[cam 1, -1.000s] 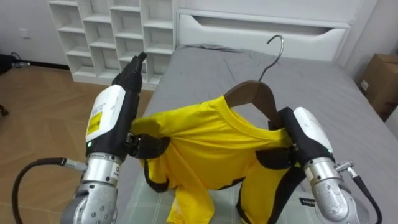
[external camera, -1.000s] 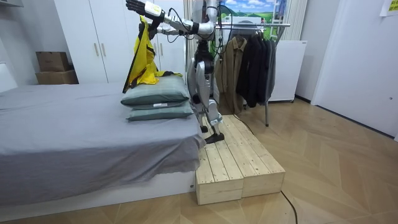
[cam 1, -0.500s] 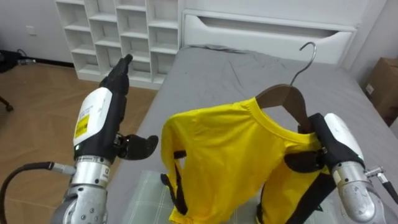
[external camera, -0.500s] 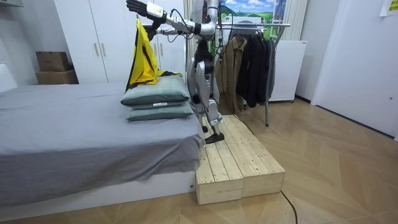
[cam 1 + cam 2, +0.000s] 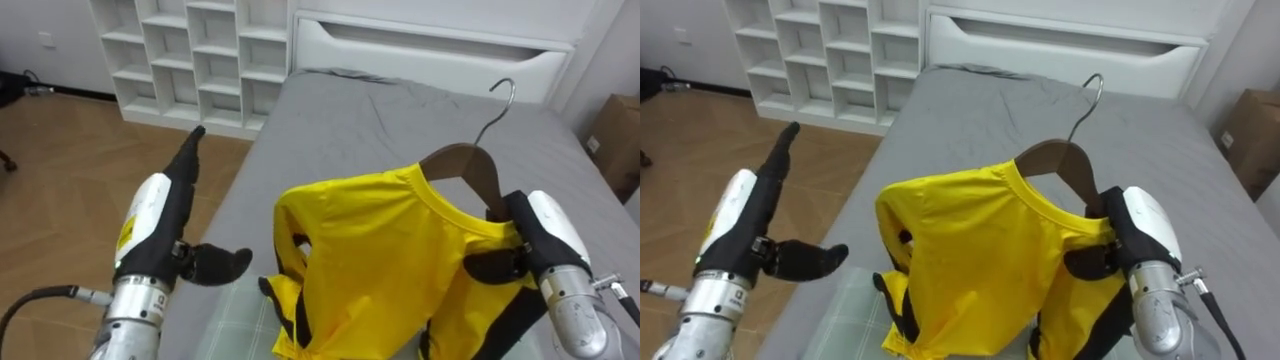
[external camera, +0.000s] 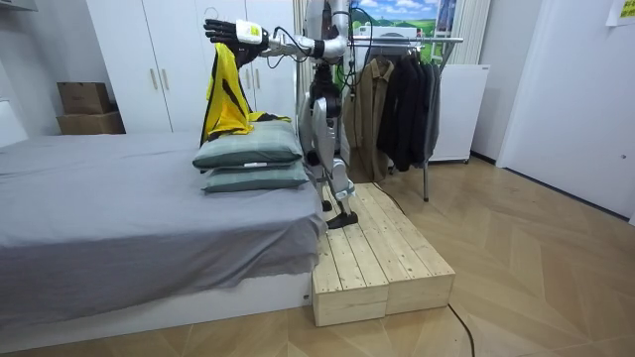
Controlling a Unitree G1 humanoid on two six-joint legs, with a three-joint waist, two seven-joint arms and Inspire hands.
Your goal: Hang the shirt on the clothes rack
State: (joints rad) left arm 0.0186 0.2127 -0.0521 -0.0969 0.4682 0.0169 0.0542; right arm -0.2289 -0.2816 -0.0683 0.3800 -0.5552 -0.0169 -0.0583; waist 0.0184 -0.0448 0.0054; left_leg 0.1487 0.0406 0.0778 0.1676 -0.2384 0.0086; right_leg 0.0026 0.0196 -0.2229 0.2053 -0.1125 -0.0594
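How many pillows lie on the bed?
2. The upper pillow lies on the lower pillow, stacked at the end of the bed in front of the robot. None seems hidden.

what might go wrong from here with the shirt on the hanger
1. Only the right hand grips the wooden hanger, at one end; the left hand is open and apart, so the yellow shirt may slide off.
2. The clothes rack stands behind the robot; turning on the wooden platform could mean a misstep.
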